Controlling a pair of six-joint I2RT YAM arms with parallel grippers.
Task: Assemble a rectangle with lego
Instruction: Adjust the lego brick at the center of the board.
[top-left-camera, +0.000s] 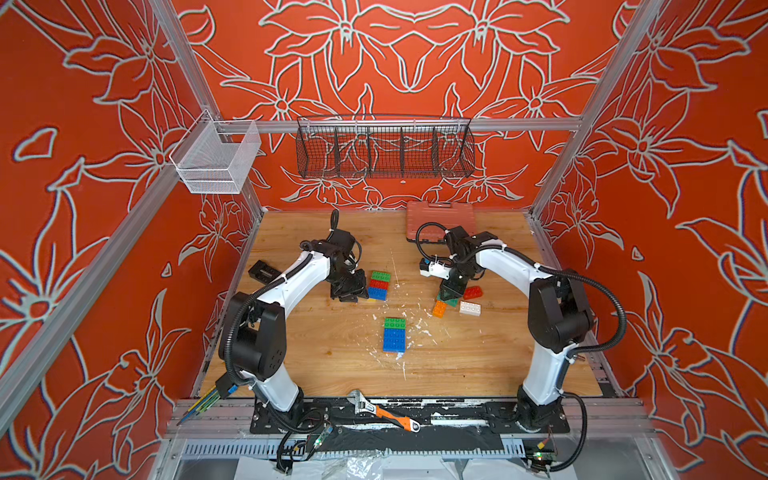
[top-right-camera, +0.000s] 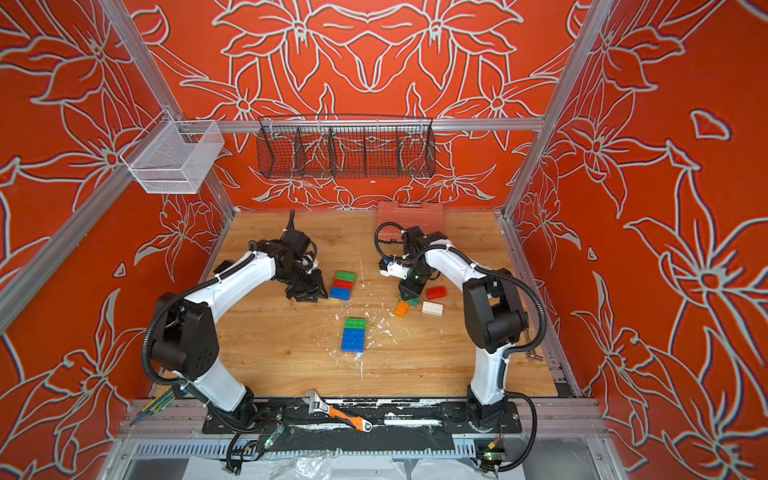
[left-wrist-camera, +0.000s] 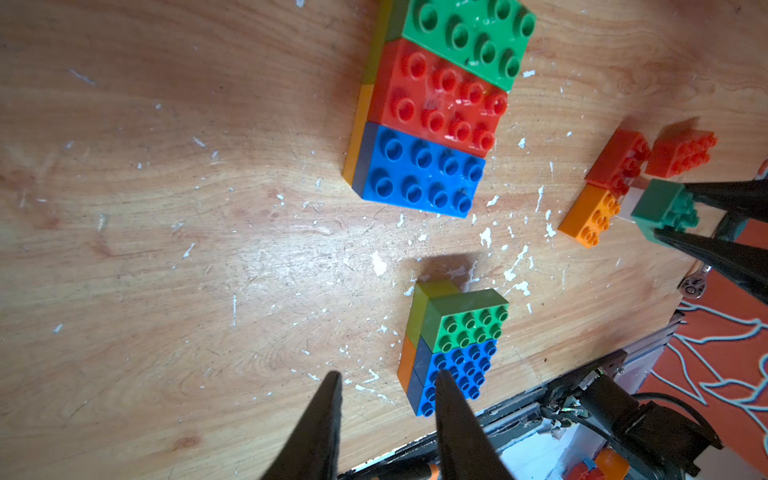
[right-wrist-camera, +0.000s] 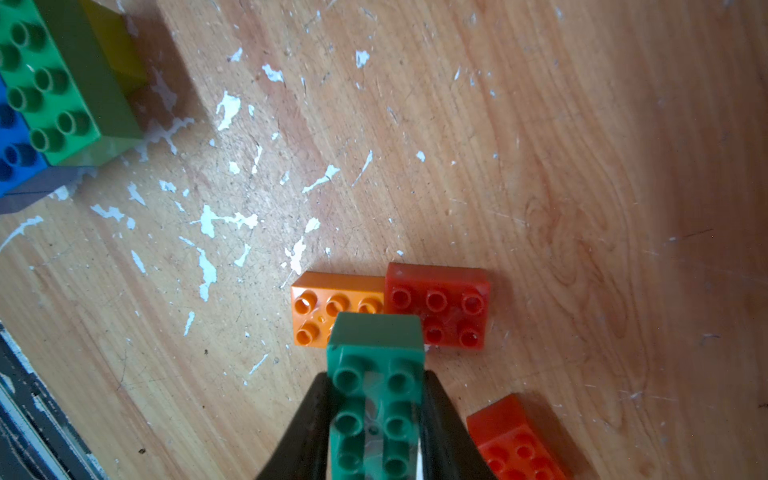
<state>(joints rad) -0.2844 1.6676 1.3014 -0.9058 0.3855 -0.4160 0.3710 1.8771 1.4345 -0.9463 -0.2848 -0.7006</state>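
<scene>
- The right gripper (right-wrist-camera: 377, 376) has its fingers clamped on the long sides of a dark green brick (right-wrist-camera: 376, 399). The brick looks lifted off the wooden table (top-left-camera: 316, 361), over the spot where an orange brick (right-wrist-camera: 320, 307) and a dark red brick (right-wrist-camera: 436, 303) touch.
- In both top views this pickup sits right of centre, with a white brick (top-left-camera: 470, 308) and a red brick (top-left-camera: 473, 293) lying loose just beside it.
- The left gripper (left-wrist-camera: 388, 376) has its fingers spread with nothing between them. In a top view it hovers just left of the three-colour slab (top-left-camera: 379, 285), a little above centre.
- Done so far, as I judge it, are two flat two-layer blocks:
  - The three-colour slab has green, red and blue bricks side by side on a lime and orange lower layer.
  - The green and blue slab (top-left-camera: 394, 334) lies lower in the frame, near the middle of the table and well apart from the first.
- Neither block alone looks like the finished rectangle.
- What seems left is to press the dark green brick into place and then add the loose orange, red and white bricks. The two slabs probably need joining too.
- I would put the task at roughly halfway.
</scene>
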